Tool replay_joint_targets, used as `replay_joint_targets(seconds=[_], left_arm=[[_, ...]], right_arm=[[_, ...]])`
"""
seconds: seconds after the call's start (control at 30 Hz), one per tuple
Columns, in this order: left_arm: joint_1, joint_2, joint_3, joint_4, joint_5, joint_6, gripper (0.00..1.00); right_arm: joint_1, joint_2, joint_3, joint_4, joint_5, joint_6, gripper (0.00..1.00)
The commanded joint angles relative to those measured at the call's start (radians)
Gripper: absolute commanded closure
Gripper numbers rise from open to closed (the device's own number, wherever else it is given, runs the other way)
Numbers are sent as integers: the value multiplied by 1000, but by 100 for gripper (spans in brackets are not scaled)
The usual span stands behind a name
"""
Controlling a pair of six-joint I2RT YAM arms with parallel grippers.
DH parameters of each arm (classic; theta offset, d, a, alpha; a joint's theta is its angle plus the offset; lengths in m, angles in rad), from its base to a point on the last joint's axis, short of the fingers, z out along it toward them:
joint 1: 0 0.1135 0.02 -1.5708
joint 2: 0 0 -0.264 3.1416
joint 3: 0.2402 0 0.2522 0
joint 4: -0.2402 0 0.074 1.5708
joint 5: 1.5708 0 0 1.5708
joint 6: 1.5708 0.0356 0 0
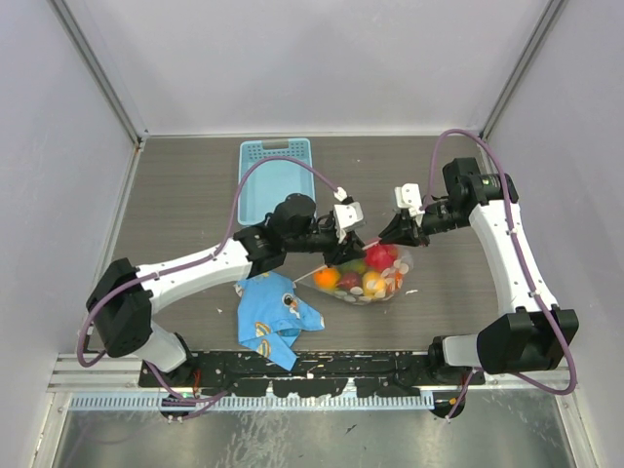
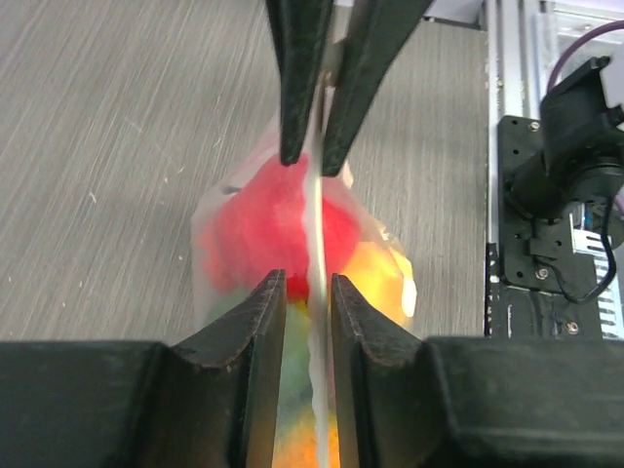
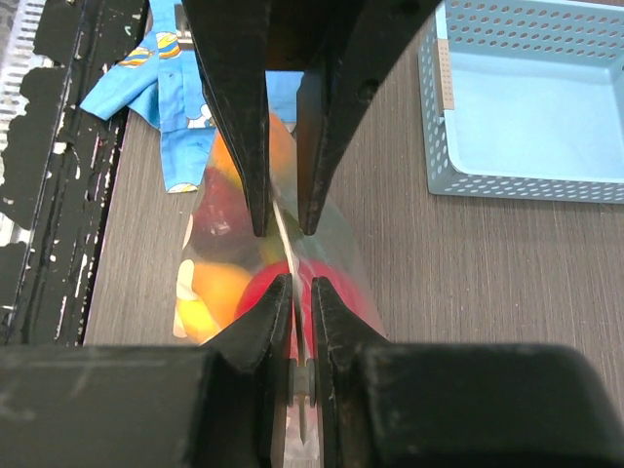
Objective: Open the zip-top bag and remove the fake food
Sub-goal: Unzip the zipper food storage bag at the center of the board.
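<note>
Top external view, left gripper [image 1: 352,239] and right gripper [image 1: 383,235] tip to tip, right pinching the zip-top bag [image 1: 394,284] by its white strip [image 2: 316,229], left narrow around it, grip unclear, fake food [image 1: 380,257] bagged just below both, cloth [image 1: 273,314] print unreadable.

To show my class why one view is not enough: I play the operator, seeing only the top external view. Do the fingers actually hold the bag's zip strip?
Observer: In the right wrist view, the right fingers pinch the white zip strip.
Operator: And the left?
Observer: The left fingers straddle it, with a gap showing on both sides.
Operator: Is the zip-top bag open?
Observer: The strip reads as one unbroken line above the red fake food, so it seems shut.
</note>
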Motion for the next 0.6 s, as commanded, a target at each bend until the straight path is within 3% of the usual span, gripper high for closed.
replay_joint_targets(seconds=[0.0, 0.13, 0.2, 0.23, 0.3, 0.33, 0.4, 0.47, 0.57], left_arm=[[0, 17, 51, -17, -84, 17, 71], [-1, 23, 46, -1, -48, 11, 75], [0, 20, 39, 17, -23, -8, 97], [0, 17, 28, 33, -17, -16, 100], [2, 2, -6, 83, -8, -32, 100], [2, -6, -31, 117, -9, -41, 100], [5, -25, -86, 190, -18, -66, 100], [10, -37, -123, 234, -16, -86, 100], [11, -46, -156, 263, -18, -96, 100]], right_arm=[[8, -13, 4, 14, -46, 16, 99], [8, -15, -2, 13, -53, 18, 99], [8, -13, -5, 14, -59, 28, 99], [8, -13, -2, 20, -63, 51, 96], [7, -14, 10, 46, -74, 136, 74], [6, -17, 15, 64, -79, 174, 56], [-12, -37, 17, 79, -104, 213, 33], [-47, -57, 12, 82, -133, 220, 17], [-102, -64, 26, 34, -164, 189, 3]])
